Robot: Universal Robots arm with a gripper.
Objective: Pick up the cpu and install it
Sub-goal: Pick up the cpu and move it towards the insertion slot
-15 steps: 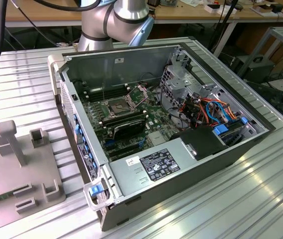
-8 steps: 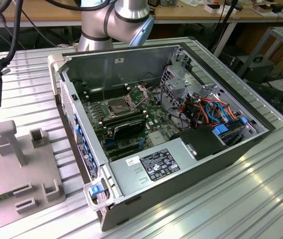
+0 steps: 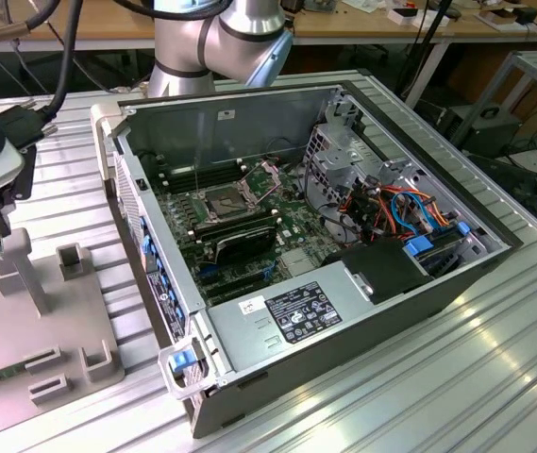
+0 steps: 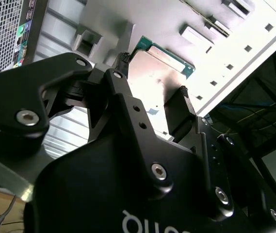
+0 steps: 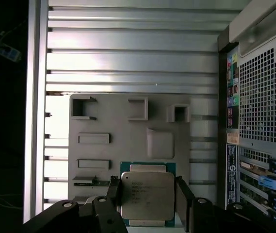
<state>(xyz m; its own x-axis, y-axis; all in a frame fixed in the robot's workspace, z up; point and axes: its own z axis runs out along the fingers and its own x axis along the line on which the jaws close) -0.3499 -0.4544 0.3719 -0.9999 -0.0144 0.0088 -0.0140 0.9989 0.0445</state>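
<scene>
here, at the exterior view's left, a grey fixture plate (image 3: 23,330) lies on the ribbed aluminium desk (image 3: 457,377). in the first wrist view the tool (image 5: 148,188) is over it, black fingers (image 5: 114,189) clamped on the cpu (image 5: 146,196) beside a square recess (image 5: 159,143). the print on the chip's silver face is too small to read. further right stands the open computer case (image 3: 249,104), its socket (image 3: 223,201) frame hinged up and a white label (image 3: 304,310) on the power supply. wooden benches (image 3: 136,24) stand behind.
</scene>
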